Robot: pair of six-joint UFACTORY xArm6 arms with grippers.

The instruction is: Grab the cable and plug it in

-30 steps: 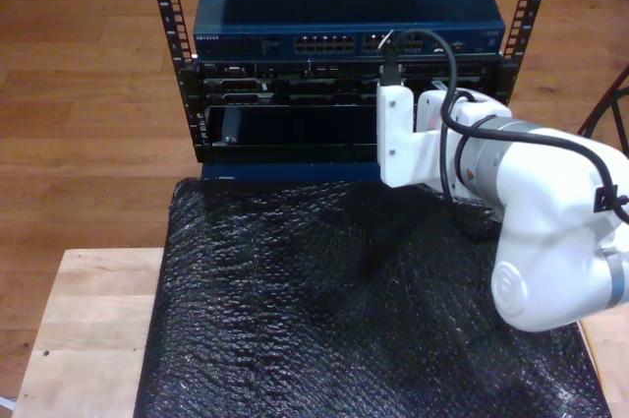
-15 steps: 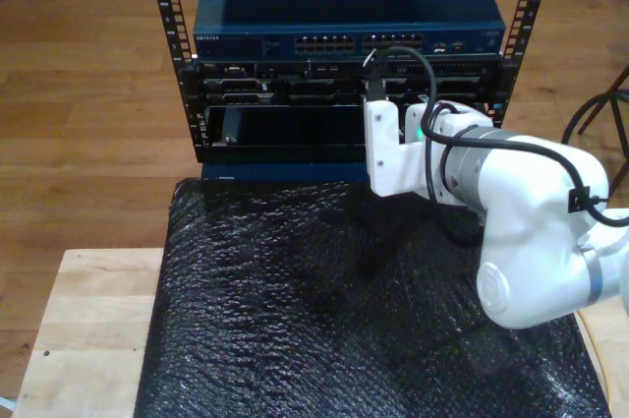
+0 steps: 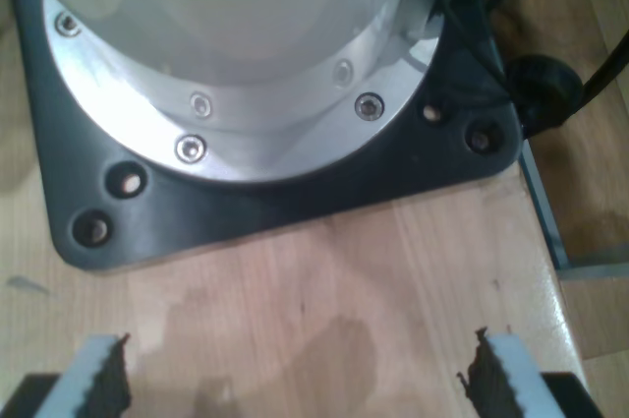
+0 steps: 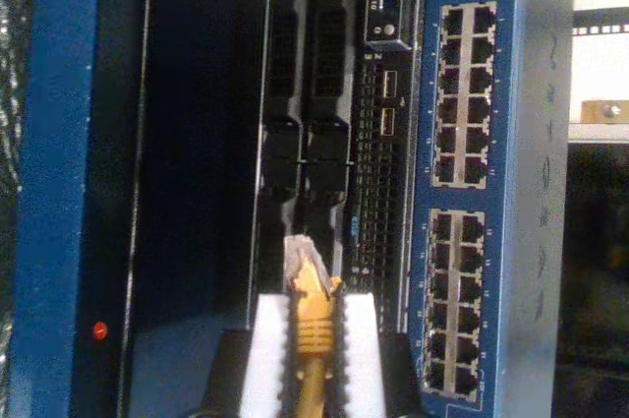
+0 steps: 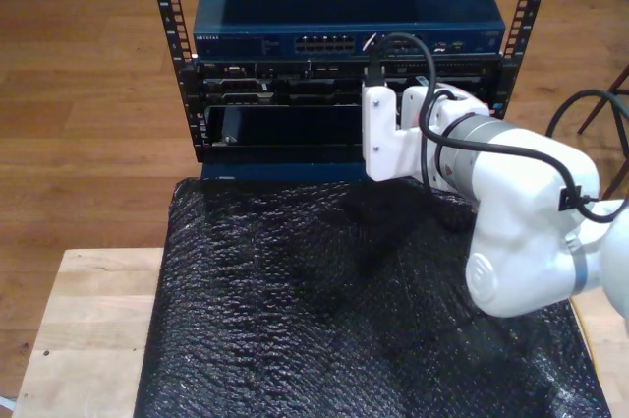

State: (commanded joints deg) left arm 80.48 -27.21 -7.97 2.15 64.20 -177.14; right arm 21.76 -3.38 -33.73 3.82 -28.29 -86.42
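My second gripper [image 4: 313, 339] is closed on the cable [image 4: 311, 339], its 2 white ribbed pads [image 4: 267, 349] pressed against the yellow-orange boot from both sides. The cable is thin and rubbery, ending in a small clear plastic plug [image 4: 300, 259]. Its long axis runs along the gripper, plug tip pointing at the front of the rack [image 5: 344, 74], near the dark vented modules and beside the blue switch [image 4: 472, 192] with its 2 blocks of square ports. In the exterior view the white arm [image 5: 491, 202] reaches over the black bubble-textured mat [image 5: 324, 320] toward the rack.

My first gripper [image 3: 295, 379] has its jaws spread wide with nothing between them, serrated pads [image 3: 98, 374] over a pale wooden surface [image 3: 324, 300], near a black plate [image 3: 256, 202] carrying a round bolted aluminium flange [image 3: 246, 133].
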